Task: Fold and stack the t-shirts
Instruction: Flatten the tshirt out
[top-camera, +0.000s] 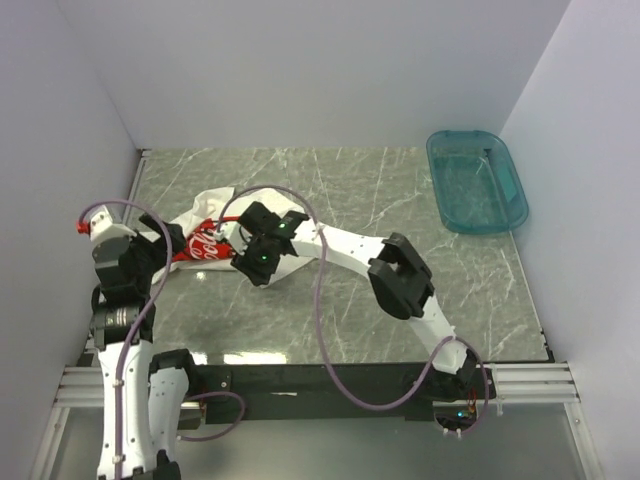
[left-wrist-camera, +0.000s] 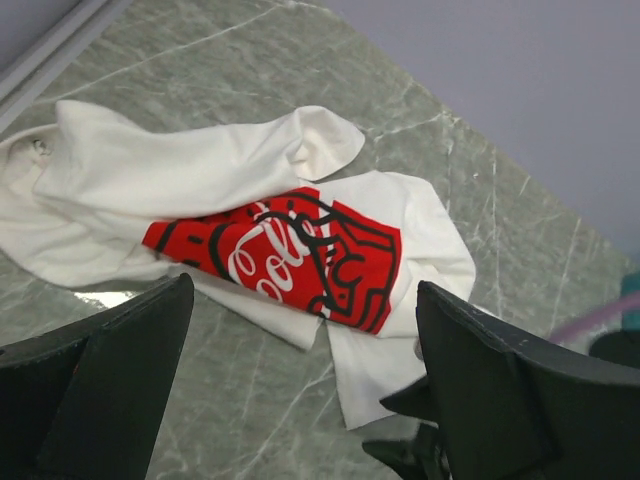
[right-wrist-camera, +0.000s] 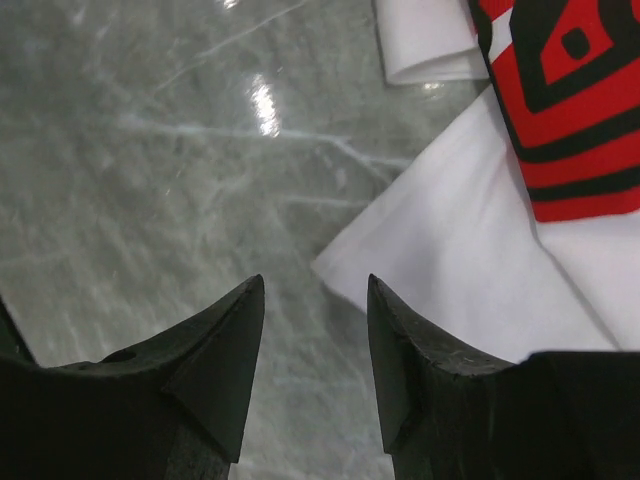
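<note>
Closest to the lens is the left end effector (left-wrist-camera: 305, 290), hanging at about 9 o'clock over the tabletop (top-camera: 400, 200). Its jaws are spread wide with nothing between them. From that height, I'd guess, it is positioned to pick a spot on the cloth below.

Just right of it, between 9 and 10 o'clock, lies the t-shirt (left-wrist-camera: 270, 250). It is white and bunched, with the red printed square facing up and creased. One sleeve is flopped over the body, so it is neither flat nor folded. The folding looks barely begun, and I can see only this one shirt.

Next comes the right end effector (right-wrist-camera: 312, 300), reaching across from the right side to the shirt's near edge. It sits low over the marble with its jaws parted a little and a white corner of the shirt showing between them. A white hem lies just beside its right finger (right-wrist-camera: 400, 340). Whether the two touch I can't quite make out, but that hem seems the likely thing to pinch and pull straight.

Far off at 2 o'clock sits a teal basin (top-camera: 515, 180), well apart from the shirt and probably parked out of the way.
</note>
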